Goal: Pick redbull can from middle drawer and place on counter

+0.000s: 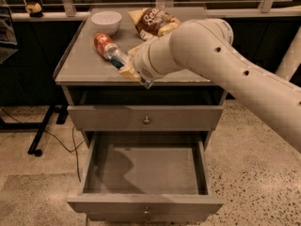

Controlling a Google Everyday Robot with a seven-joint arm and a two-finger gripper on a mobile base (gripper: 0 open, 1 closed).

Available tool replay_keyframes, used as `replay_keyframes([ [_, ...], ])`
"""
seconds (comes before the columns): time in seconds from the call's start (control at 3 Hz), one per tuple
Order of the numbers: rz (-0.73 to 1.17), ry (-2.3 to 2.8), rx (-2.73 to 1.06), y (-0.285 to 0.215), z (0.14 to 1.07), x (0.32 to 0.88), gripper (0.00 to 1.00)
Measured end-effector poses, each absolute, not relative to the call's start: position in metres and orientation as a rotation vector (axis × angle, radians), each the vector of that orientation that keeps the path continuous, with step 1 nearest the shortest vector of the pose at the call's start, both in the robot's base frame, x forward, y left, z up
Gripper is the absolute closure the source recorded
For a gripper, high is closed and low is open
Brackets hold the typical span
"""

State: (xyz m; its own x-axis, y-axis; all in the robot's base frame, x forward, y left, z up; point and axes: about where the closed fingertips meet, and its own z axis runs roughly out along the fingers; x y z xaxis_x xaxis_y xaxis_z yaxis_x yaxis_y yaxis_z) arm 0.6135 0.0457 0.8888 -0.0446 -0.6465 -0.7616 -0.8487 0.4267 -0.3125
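Here, arm (211, 51) reaching across counter (80, 67), gripper (128, 69) holding redbull can (115, 56)

The counter (77, 67) bears a white bowl (106, 21), chip bag (151, 22) and toppled red soda can (100, 42); the gripper (126, 68), holding the redbull can, hovers near its front edge.

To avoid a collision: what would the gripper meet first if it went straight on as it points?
The gripper, low over the counter, points back-left. First comes probably the red soda can, right behind the held redbull can; depth is unclear.
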Motion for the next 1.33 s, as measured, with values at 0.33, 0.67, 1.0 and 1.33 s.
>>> replay_keyframes([
  [0.33, 0.301, 1.723, -1.338, 0.047, 0.89, 0.636, 1.0],
  [0.67, 0.298, 1.682, -1.392, 0.038, 0.903, 0.662, 1.0],
  [1.0, 0.28, 1.673, -1.417, 0.029, 0.914, 0.685, 1.0],
  [1.33, 0.268, 1.697, -1.413, 0.02, 0.913, 0.704, 1.0],
])
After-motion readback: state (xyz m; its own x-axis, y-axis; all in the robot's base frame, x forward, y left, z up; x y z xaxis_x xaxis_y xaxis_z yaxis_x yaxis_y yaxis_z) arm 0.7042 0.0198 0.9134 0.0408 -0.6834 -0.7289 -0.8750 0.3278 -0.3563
